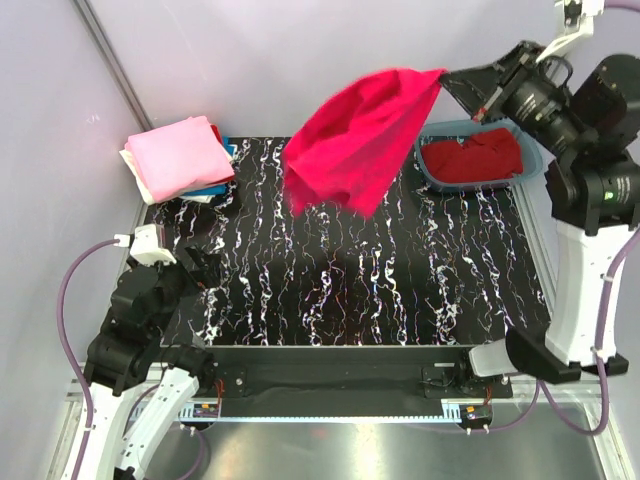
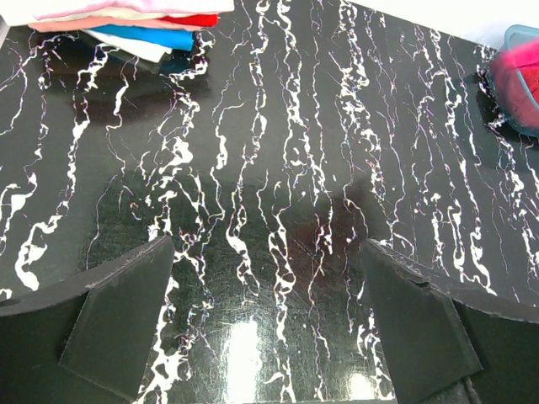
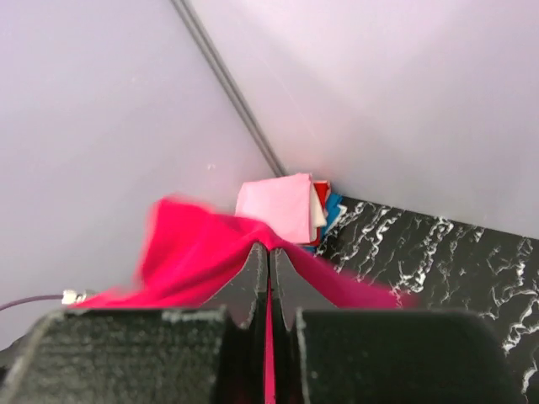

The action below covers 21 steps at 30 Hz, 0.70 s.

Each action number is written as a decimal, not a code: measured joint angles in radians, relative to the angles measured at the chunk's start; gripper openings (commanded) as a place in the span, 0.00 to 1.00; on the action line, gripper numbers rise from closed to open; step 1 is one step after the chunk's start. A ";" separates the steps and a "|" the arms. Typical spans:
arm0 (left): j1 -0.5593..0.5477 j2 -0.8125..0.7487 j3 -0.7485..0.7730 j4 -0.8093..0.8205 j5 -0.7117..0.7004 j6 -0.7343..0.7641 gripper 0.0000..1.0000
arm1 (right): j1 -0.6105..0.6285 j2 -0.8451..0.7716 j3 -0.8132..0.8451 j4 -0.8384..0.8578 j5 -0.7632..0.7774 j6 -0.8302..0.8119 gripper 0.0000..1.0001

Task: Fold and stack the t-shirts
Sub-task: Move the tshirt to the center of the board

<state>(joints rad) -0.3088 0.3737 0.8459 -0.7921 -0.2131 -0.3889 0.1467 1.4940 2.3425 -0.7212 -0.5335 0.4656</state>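
Note:
My right gripper (image 1: 447, 76) is shut on the bright pinkish-red t-shirt (image 1: 355, 140) and holds it high above the back of the table; the shirt hangs and swings leftward in the air. In the right wrist view the fabric (image 3: 194, 257) is pinched between my closed fingers (image 3: 253, 273). A folded stack with a light pink shirt on top (image 1: 178, 155) lies at the back left corner; cream, blue and red layers show under it (image 2: 139, 29). A darker red shirt (image 1: 478, 157) lies in the teal tub. My left gripper (image 2: 269, 337) is open and empty, well above the table's left side.
The teal plastic tub (image 1: 434, 170) stands at the back right corner. The black marbled tabletop (image 1: 380, 290) spans the middle. A grey wall and a metal post (image 1: 115, 65) rise behind the table.

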 measured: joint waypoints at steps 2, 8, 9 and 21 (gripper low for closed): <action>0.000 0.000 0.000 0.000 0.000 0.000 0.99 | -0.006 -0.059 -0.089 0.020 0.023 -0.003 0.00; 0.000 0.000 0.000 0.000 -0.001 0.000 0.99 | -0.116 0.032 -0.481 0.006 0.116 0.044 0.56; 0.000 0.000 -0.001 0.000 -0.001 0.000 0.99 | -0.147 0.095 -0.554 0.003 0.142 0.055 0.64; 0.001 0.039 -0.004 0.001 0.001 0.001 0.99 | -0.266 0.100 -0.981 -0.129 0.316 0.069 1.00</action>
<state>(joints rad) -0.3080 0.4129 0.8417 -0.7910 -0.2123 -0.3882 -0.1192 1.5944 1.3613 -0.8501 -0.2176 0.5350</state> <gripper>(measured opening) 0.987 0.994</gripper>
